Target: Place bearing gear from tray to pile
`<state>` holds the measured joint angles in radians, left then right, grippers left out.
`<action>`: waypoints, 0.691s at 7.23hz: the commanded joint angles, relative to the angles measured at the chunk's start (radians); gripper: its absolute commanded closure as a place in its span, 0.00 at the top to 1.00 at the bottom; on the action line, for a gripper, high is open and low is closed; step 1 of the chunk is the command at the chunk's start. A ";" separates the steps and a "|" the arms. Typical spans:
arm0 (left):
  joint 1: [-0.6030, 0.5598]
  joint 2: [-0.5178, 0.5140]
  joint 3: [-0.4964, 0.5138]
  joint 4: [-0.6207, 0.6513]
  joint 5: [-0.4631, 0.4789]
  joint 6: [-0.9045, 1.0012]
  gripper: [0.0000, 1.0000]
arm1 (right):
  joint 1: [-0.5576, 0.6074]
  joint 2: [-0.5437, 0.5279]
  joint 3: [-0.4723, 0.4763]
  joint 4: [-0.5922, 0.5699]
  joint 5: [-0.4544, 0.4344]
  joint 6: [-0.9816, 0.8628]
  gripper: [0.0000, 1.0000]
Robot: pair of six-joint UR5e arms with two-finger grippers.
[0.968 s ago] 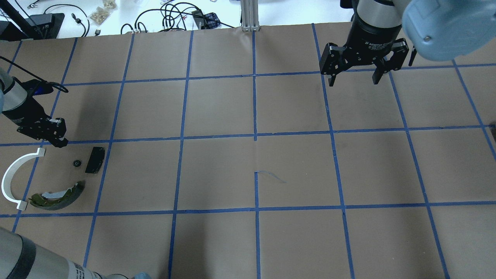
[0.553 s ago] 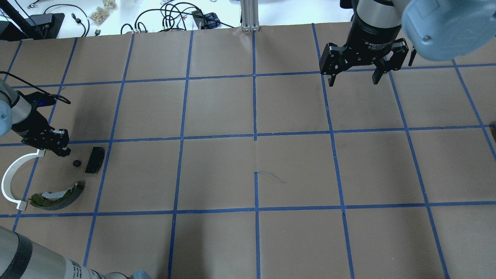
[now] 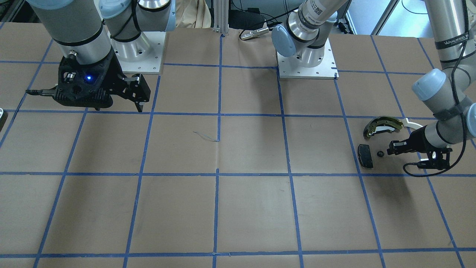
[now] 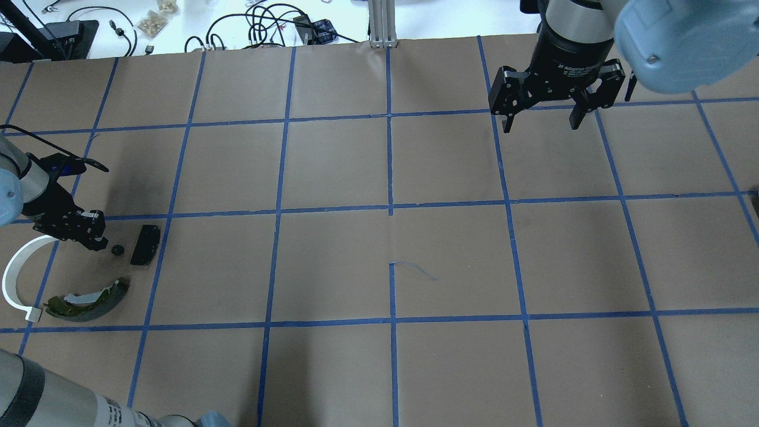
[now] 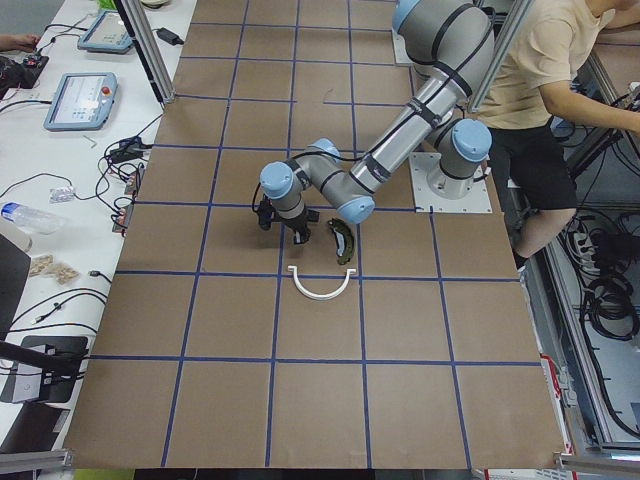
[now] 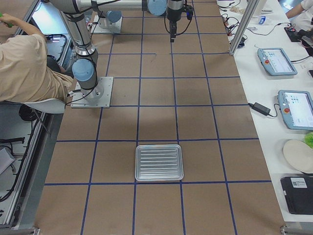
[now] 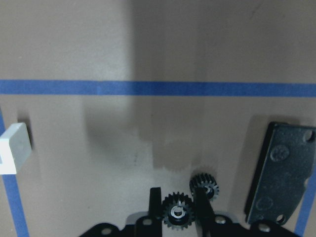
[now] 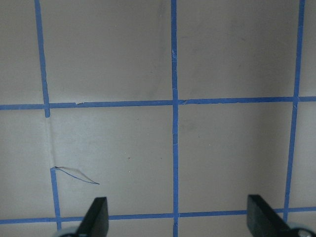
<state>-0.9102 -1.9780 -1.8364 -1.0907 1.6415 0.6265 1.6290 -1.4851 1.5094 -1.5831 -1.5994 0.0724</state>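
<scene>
My left gripper (image 7: 177, 196) is shut on a small black bearing gear (image 7: 176, 214), held low over the paper. A second black gear (image 7: 204, 184) lies on the table just beyond the right finger; it also shows in the overhead view (image 4: 117, 249). The pile lies around it: a black rectangular pad (image 4: 145, 244), a white plastic arc (image 4: 10, 279) and an olive-gold brake shoe (image 4: 89, 301). In the overhead view my left gripper (image 4: 98, 240) is just left of the lying gear. My right gripper (image 4: 538, 121) is open and empty, high at the far right. The silver tray (image 6: 159, 162) looks empty.
The table is brown paper with a blue tape grid. The white arc's end (image 7: 15, 148) is at the left of the left wrist view, the pad (image 7: 281, 173) at its right. Cables and tools lie beyond the far table edge (image 4: 249, 24).
My left gripper has moved nearer and a little right, from above the white arc's end to right beside the gear lying on the table. The right arm has not moved.
</scene>
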 commanded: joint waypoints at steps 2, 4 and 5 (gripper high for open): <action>0.002 -0.008 -0.004 0.005 0.003 0.002 0.00 | 0.000 0.000 0.000 0.000 -0.002 0.000 1.00; 0.002 -0.007 -0.016 0.005 0.003 0.002 0.83 | 0.000 0.000 0.000 0.000 -0.002 0.000 1.00; 0.002 0.004 -0.030 0.006 0.003 0.001 0.95 | 0.000 0.000 0.000 0.000 -0.001 0.000 1.00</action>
<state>-0.9085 -1.9824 -1.8528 -1.0860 1.6444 0.6286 1.6291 -1.4849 1.5094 -1.5831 -1.6011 0.0721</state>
